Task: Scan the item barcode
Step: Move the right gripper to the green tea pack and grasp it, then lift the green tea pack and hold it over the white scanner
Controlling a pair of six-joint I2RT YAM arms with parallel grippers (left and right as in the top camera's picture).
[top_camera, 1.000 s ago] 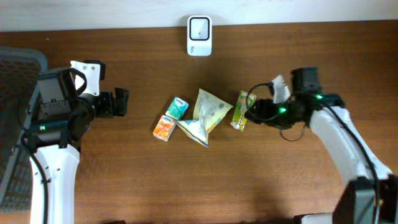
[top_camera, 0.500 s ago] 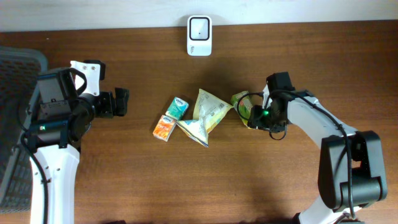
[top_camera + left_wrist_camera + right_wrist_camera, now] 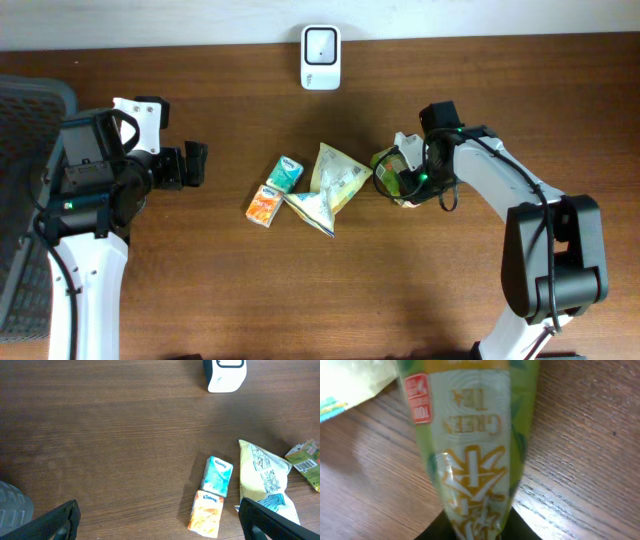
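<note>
The right arm [image 3: 505, 190] has folded in from 3 o'clock, and its gripper [image 3: 398, 178] has narrowed onto the tea packet [image 3: 475, 460], which is pinched between the jaws at the pile's 3 o'clock edge. The left gripper [image 3: 160, 525] stays spread wide and empty at 9 o'clock. The grip looks made, so the likely next step is carrying the packet's barcode to the scanner [image 3: 321, 44] at 12 o'clock.

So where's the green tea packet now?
In the overhead view the tea packet is right of the middle, just right of the yellow bag, between the fingers of the right claw.
</note>
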